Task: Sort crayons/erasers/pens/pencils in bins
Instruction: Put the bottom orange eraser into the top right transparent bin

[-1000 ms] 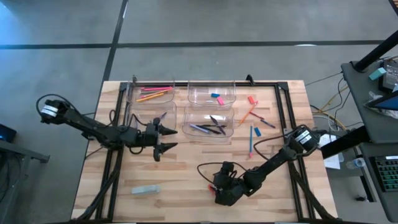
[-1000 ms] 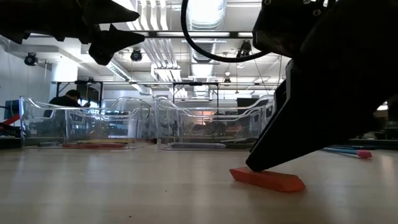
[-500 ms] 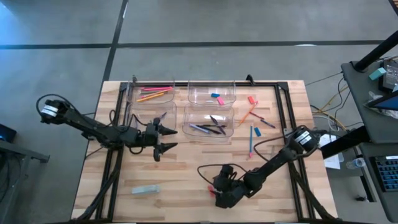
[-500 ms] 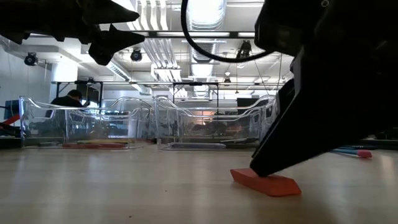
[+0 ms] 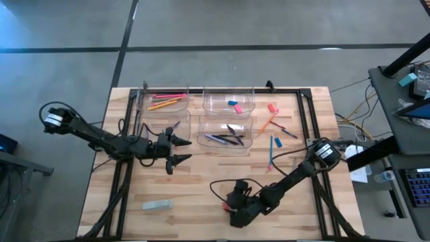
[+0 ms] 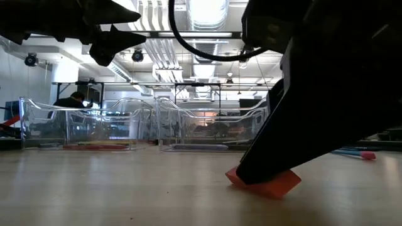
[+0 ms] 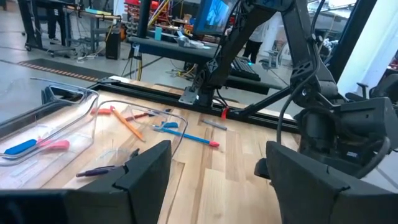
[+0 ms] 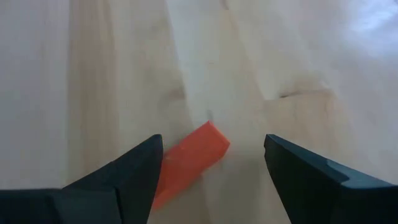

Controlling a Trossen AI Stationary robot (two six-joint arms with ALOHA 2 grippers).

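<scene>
Pencils [image 5: 164, 101], erasers and pens [image 5: 225, 139] lie in three bins [image 5: 228, 101]; both hands gape, holding nothing.

Two matte-black jointed arms. White band near left arm [image 5: 87, 133] base, another on right arm [image 5: 295, 176] elbow. Black cable looping off right wrist. Dark wedge-shaped fingers [image 7: 144, 167], flat inner faces, no visible markings.
</scene>
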